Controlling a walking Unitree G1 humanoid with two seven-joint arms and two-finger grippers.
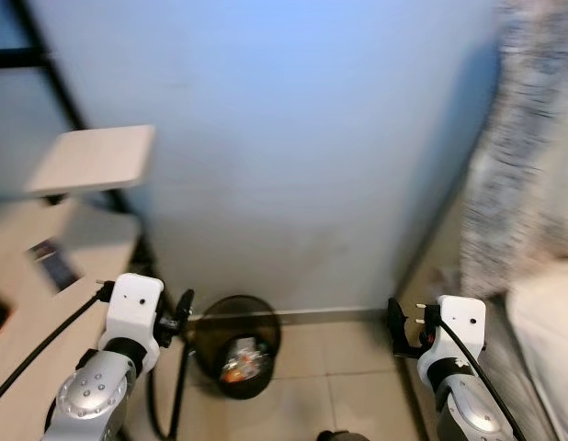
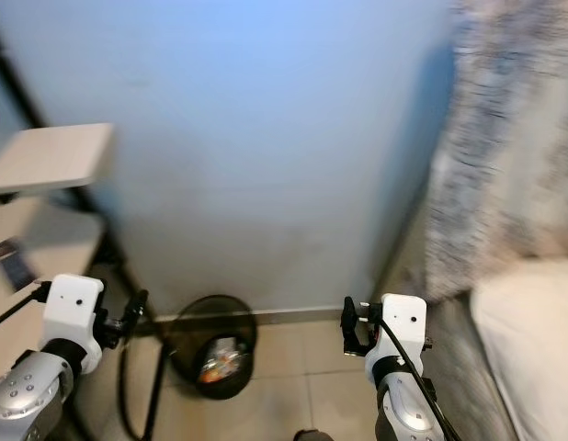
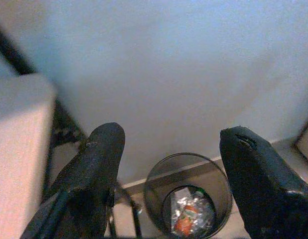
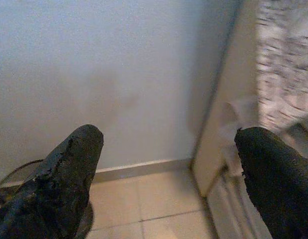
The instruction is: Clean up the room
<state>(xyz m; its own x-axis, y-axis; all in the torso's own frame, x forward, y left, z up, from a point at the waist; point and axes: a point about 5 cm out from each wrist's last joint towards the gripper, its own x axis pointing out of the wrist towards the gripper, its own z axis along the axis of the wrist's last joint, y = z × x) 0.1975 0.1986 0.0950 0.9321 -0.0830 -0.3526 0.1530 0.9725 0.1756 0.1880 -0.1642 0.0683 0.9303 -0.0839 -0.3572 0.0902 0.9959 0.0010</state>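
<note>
Left eye view shows a pale blue painted wall (image 1: 293, 156) ahead, a patterned grey-white curtain (image 1: 532, 138) at right and a beige tiled floor (image 1: 339, 367) below. A round black wire-mesh wastebasket (image 1: 236, 356) stands upright on the floor against the wall's base, its mouth facing up, with crumpled colourful wrappers (image 3: 190, 215) inside. Just beside and above it, the left gripper (image 3: 171, 184) has its fingers spread wide, holding nothing. The right gripper (image 4: 169, 179) is likewise wide open and empty, near the corner.
</note>
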